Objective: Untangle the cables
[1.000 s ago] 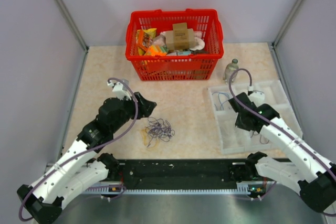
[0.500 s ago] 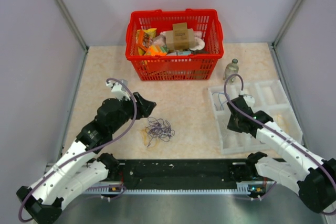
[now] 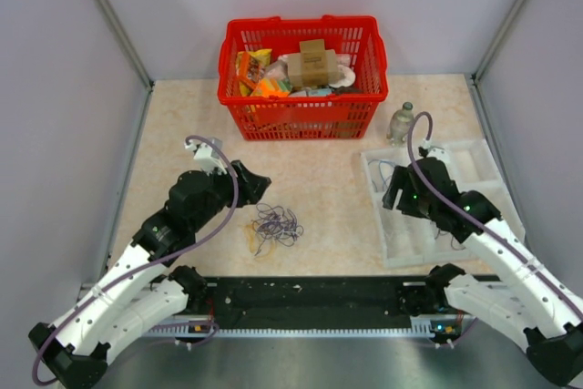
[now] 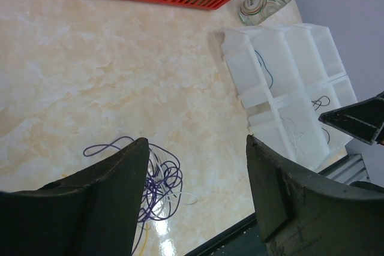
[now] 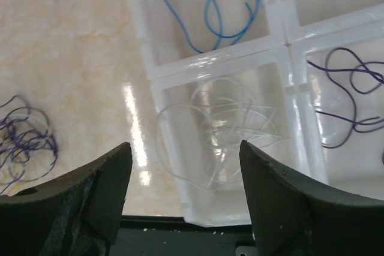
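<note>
A tangle of dark purple, white and yellow cables (image 3: pixel 273 225) lies on the table in front of the arms. My left gripper (image 3: pixel 250 184) hovers open just left of it; in the left wrist view the cables (image 4: pixel 153 178) sit beside the left finger, untouched, and the gripper (image 4: pixel 197 142) holds nothing. My right gripper (image 3: pixel 396 193) is open over the white tray (image 3: pixel 474 154). Below the right gripper (image 5: pixel 185 145) a white cable (image 5: pixel 228 130) lies loose in a near compartment, one loop spilling over the wall. A blue cable (image 5: pixel 216 4) and a purple cable (image 5: pixel 348 94) lie in other compartments.
A red basket (image 3: pixel 301 61) full of packets and a box stands at the back. A small bottle (image 3: pixel 401 122) stands by the tray's far corner. A black rail (image 3: pixel 310 298) runs along the near edge between the arm bases. Grey walls close in both sides.
My right gripper has gone from shut to open over the tray and shifted slightly left and back; the white cable now lies free in its compartment. The left arm has hardly moved.
</note>
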